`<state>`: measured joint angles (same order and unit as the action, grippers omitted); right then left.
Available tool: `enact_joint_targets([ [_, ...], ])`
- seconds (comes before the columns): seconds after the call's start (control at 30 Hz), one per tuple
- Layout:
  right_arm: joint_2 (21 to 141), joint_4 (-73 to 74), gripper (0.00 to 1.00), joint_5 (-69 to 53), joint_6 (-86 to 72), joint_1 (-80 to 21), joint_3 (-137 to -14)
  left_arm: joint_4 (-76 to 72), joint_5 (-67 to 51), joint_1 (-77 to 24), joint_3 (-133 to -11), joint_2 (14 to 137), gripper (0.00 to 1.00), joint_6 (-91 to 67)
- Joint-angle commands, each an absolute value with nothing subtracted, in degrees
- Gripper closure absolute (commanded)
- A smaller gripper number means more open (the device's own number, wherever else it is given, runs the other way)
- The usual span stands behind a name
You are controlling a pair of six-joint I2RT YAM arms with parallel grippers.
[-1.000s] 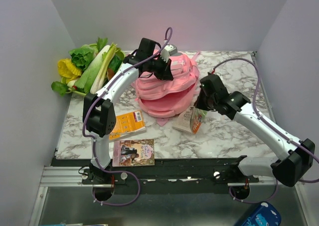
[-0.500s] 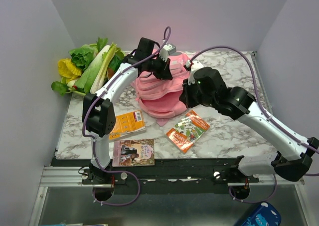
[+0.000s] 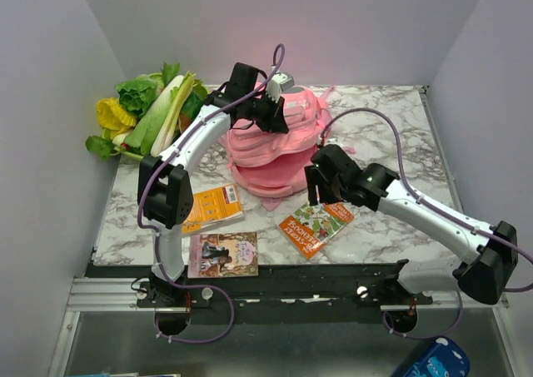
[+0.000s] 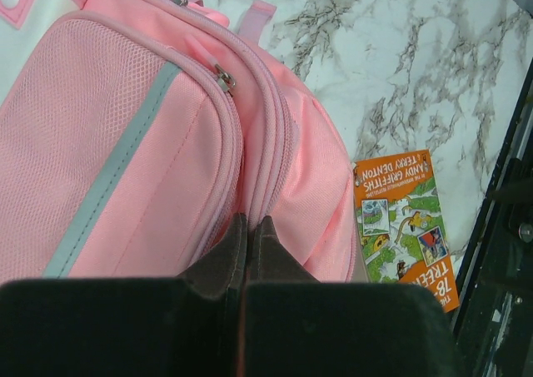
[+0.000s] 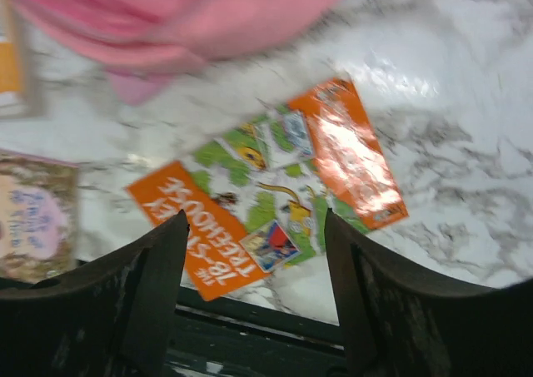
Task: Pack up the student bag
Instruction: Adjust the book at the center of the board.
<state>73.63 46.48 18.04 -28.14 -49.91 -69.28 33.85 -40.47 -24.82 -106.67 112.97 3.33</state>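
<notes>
The student bag [image 3: 279, 148], a large pink backpack with a grey strip, lies in the middle of the table. My left gripper [image 3: 275, 115] is at the bag's top. In the left wrist view its jaws [image 4: 250, 225] are shut, with the tips pinched on the pink fabric beside a zipper seam [image 4: 223, 79]. An orange and green picture book [image 3: 316, 223] lies flat on the marble just in front of the bag. My right gripper [image 3: 315, 195] hangs open over that book. In the right wrist view the book [image 5: 266, 186] shows between the spread fingers [image 5: 254, 227], untouched.
A heap of leafy vegetables [image 3: 150, 111] fills the back left corner. An orange book [image 3: 212, 206] and a pink-covered book [image 3: 223, 254] lie at the front left, near the black rail [image 3: 275, 277] along the table's front edge.
A second ago the right gripper held the orange and green book on edge. The book now lies flat. The gripper swung toward the bag, came back over the book and opened. The left arm stayed put.
</notes>
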Motion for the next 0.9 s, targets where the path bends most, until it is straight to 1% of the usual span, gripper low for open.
enact_joint_targets([
  [0.0, 69.79, 41.78, 0.21, 13.12, -32.53, -40.29, -56.91, 31.82, -41.04, -24.43, -108.11, 110.30, 1.00, 1.58],
  [0.03, 69.44, 40.97, 0.17, 12.57, -31.91, -38.78, -55.30, 31.90, -41.04, -24.43, -108.02, 110.22, 1.00, 1.58],
  [0.13, 68.91, 35.96, 0.12, 11.61, -24.72, -37.62, -51.16, 32.08, -41.57, -24.43, -107.84, 109.95, 1.00, 1.58],
  [0.2, 67.43, 29.58, 0.11, 6.36, -16.11, -38.84, -49.23, 32.08, -41.75, -24.43, -107.84, 109.95, 1.00, 1.41],
  [0.27, 65.58, 25.77, 0.11, 4.40, -9.70, -40.95, -46.85, 32.60, -41.75, -24.43, -107.93, 110.04, 1.00, 1.49],
  [0.3, 64.70, 22.10, 0.12, 2.92, -2.45, -43.83, -46.32, 32.87, -41.92, -24.43, -108.36, 110.04, 1.00, 1.76],
  [0.37, 61.44, 18.12, 0.13, -0.16, 5.94, -45.52, -43.35, 33.57, -41.84, -24.43, -108.89, 110.22, 1.00, 2.02],
  [0.4, 61.00, 16.89, 0.14, -6.88, 12.76, -45.61, -42.98, 33.84, -41.84, -24.43, -109.33, 110.30, 1.00, 2.11],
  [0.5, 63.71, 22.56, 0.17, -18.51, 25.35, -45.62, -46.31, 34.72, -42.10, -24.43, -110.04, 110.57, 1.00, 2.55],
  [0.7, 77.76, 29.61, 0.21, -19.60, 36.45, -45.44, -54.56, 36.47, -41.92, -24.35, -112.32, 111.62, 1.00, 3.25],
  [0.87, 86.03, 31.55, 0.25, -21.62, 40.16, -45.26, -57.56, 37.35, -41.84, -24.08, -113.03, 111.97, 1.00, 4.30],
])
